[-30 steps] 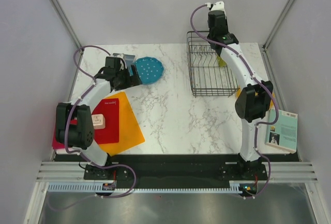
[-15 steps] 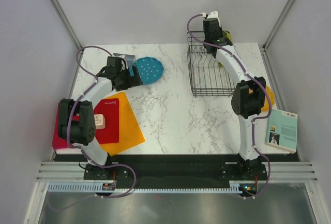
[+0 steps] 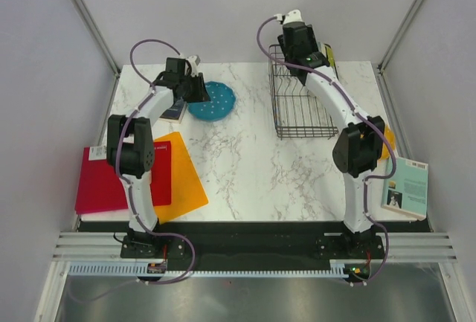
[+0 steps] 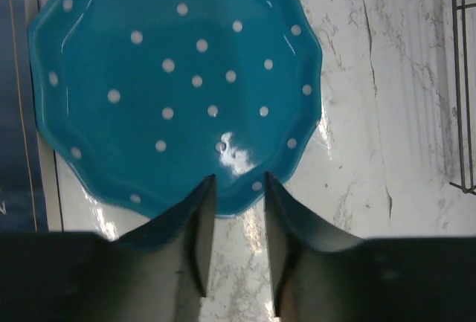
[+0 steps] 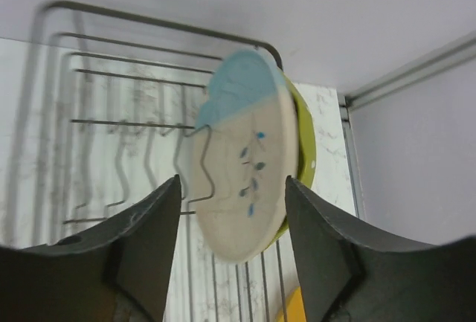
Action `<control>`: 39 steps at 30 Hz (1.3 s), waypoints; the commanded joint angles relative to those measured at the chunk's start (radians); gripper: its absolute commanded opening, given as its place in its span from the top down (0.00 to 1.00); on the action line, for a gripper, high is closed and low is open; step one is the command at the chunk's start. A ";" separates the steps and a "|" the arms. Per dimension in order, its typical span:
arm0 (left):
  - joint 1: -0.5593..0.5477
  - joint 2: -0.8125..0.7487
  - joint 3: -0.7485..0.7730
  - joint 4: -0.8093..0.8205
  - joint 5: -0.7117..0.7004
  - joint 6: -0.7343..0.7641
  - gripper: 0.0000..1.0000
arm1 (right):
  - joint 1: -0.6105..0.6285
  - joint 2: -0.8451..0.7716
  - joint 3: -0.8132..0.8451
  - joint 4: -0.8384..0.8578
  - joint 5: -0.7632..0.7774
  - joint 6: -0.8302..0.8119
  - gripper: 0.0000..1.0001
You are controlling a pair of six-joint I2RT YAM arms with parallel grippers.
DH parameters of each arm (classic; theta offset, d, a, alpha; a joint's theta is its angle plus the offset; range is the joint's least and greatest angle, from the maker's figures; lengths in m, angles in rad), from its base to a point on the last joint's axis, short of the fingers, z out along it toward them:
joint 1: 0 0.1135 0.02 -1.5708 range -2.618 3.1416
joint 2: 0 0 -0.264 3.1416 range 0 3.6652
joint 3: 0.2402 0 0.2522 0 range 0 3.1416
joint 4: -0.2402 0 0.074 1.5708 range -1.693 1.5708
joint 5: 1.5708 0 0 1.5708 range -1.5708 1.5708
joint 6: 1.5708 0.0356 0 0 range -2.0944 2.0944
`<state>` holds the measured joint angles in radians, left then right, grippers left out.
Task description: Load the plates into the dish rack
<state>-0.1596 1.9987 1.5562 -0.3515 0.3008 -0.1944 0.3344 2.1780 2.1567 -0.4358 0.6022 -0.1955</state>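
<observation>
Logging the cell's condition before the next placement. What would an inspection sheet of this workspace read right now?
Surface: marble table, no spills seen.
Job's things: teal plate flat on table; cream plate standing in dish rack, lime-green plate behind it.
Clutter: orange sheet, red sheet, book.
Grippers: left gripper open over teal plate's near edge; right gripper open, facing cream plate.
Cables: purple cables loop along both arms.
Surroundings: grey walls.

Right wrist cam's pretty smeary for me: the cream plate (image 5: 249, 188) and the dish rack (image 5: 149, 21) wires are blurred, and the lime-green plate (image 5: 305, 151) is mostly hidden behind the cream one. On my left wrist cam the teal plate (image 4: 178, 76) runs off the top edge.
</observation>
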 commanded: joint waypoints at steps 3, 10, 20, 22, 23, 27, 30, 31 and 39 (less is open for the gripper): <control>-0.008 0.172 0.193 -0.050 0.069 0.009 0.87 | 0.189 -0.291 -0.133 0.045 -0.100 -0.075 0.32; -0.040 0.210 0.137 -0.073 0.089 -0.007 0.98 | 0.218 -0.386 -0.284 0.019 -0.136 -0.030 0.30; -0.182 0.118 -0.088 -0.165 0.139 0.015 0.98 | 0.216 -0.458 -0.437 -0.057 -0.237 0.054 0.25; -0.214 0.068 -0.140 -0.173 0.153 0.001 0.98 | 0.216 -0.489 -0.481 -0.066 -0.254 0.100 0.24; -0.243 0.049 -0.194 -0.176 0.167 -0.003 0.98 | 0.216 -0.497 -0.523 -0.073 -0.271 0.116 0.24; -0.323 -0.084 -0.361 -0.176 0.185 -0.005 0.98 | 0.216 -0.546 -0.610 -0.109 -0.332 0.162 0.24; -0.383 -0.228 -0.473 -0.149 0.179 0.010 0.98 | 0.216 -0.592 -0.676 -0.130 -0.363 0.182 0.24; -0.399 -0.253 -0.510 -0.146 0.175 0.013 0.98 | 0.216 -0.621 -0.695 -0.135 -0.375 0.185 0.23; -0.523 -0.495 -0.622 -0.057 0.106 0.026 0.84 | 0.213 -0.779 -0.906 -0.165 -0.485 0.249 0.22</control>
<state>-0.6563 1.6398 0.9436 -0.4580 0.4458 -0.1917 0.5488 1.4902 1.3190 -0.5793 0.2138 -0.0029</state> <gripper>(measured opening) 0.032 0.765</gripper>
